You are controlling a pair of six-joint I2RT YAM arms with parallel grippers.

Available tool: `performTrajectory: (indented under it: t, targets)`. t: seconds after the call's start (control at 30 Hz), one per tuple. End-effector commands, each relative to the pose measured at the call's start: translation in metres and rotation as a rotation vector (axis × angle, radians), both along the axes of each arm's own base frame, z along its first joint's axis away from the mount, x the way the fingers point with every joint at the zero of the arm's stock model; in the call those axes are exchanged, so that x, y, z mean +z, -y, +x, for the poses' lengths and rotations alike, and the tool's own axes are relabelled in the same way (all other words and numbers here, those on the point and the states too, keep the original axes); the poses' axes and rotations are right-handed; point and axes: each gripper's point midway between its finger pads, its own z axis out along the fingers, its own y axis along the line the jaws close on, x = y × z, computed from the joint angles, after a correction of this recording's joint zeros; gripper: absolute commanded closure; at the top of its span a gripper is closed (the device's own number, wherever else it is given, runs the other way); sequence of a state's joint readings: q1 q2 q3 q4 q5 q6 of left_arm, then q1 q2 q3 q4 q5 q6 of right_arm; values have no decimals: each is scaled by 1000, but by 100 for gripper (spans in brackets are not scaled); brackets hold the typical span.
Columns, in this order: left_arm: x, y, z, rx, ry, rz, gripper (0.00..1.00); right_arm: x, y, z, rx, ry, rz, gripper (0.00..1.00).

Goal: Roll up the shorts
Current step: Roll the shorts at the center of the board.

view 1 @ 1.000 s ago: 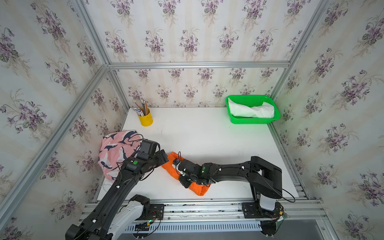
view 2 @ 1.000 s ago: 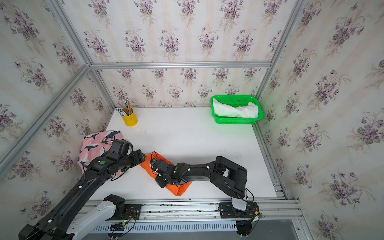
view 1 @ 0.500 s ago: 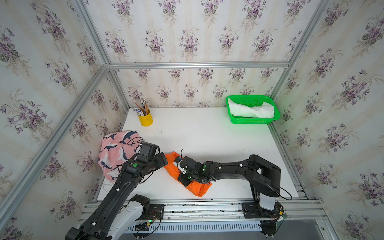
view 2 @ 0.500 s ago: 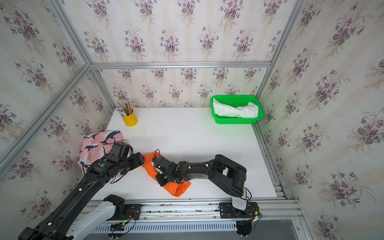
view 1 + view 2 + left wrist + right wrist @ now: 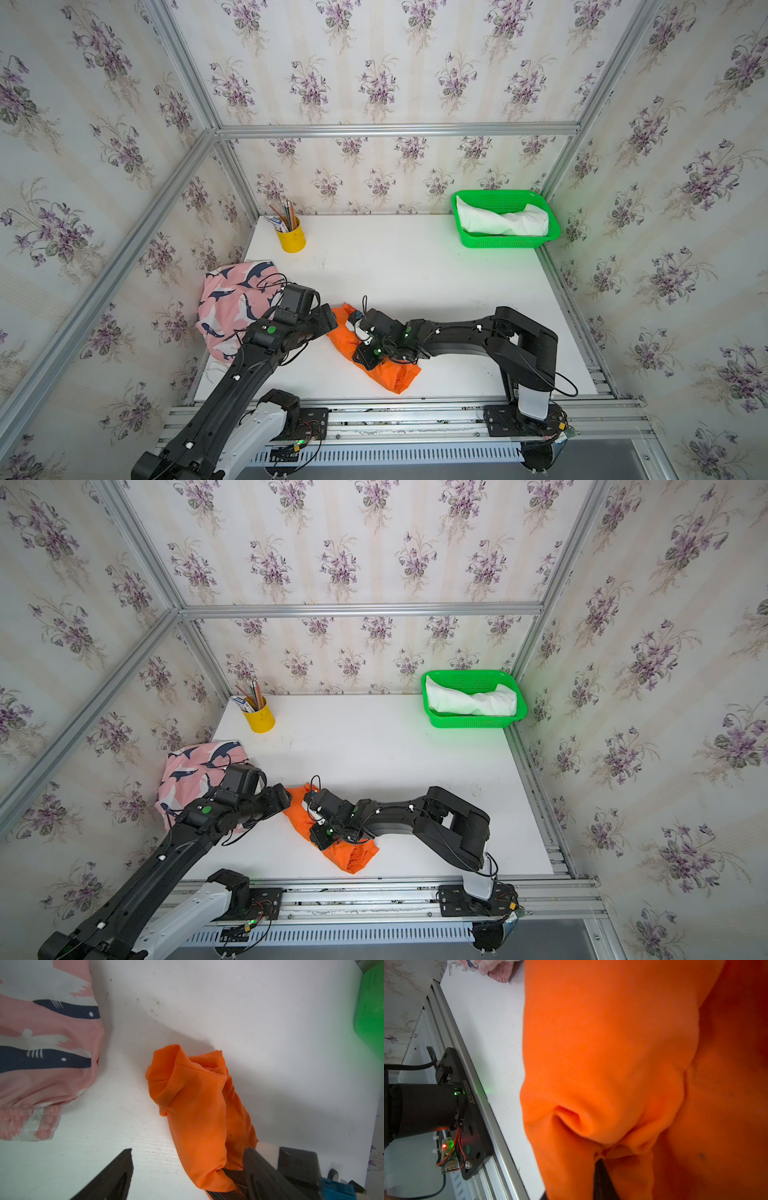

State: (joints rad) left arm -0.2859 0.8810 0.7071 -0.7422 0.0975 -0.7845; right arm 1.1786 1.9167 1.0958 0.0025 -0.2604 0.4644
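The orange shorts [image 5: 392, 374] [image 5: 353, 854] lie as a loose, partly rolled bundle near the table's front edge. My right gripper [image 5: 359, 334] [image 5: 318, 812] is shut on a fold of them [image 5: 612, 1043], with cloth covering its fingers [image 5: 600, 1176]. My left gripper [image 5: 332, 322] [image 5: 287, 800] stands open at the bundle's left end, and orange cloth [image 5: 197, 1105] lies on the table below its fingers [image 5: 124, 1159]. The pink shark-print shorts [image 5: 232, 299] [image 5: 41, 1053] sit crumpled at the left edge. The white shorts [image 5: 503, 222] [image 5: 471, 702] lie in the green basket.
The green basket [image 5: 498, 243] [image 5: 465, 723] stands at the back right corner. A yellow cup [image 5: 293, 239] [image 5: 259, 721] of pencils stands at the back left. Aluminium frame posts and floral walls close in the table on three sides.
My right gripper has drawn a little to the left and back with the orange cloth. My left gripper has stayed about where it was.
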Motion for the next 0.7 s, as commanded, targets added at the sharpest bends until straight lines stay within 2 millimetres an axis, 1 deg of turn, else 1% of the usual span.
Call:
performTrajectory:
  t: [0.0,0.2,0.5,0.67]
  targets:
    - [1,3,2,-21,11,-4,14,-23,18,-16,7,-98,-95,92]
    - [-2,4,1,-25,0,-13,13,-27,20,-16,-2,-119,-94,92]
    - [-5,9,2,-36,-6,-33,13,-30,28,-10,-31,-144,-91,93]
    - [-9,10,1,-41,-19,-36,13,-34,31,-9,-47,-165,-87,93]
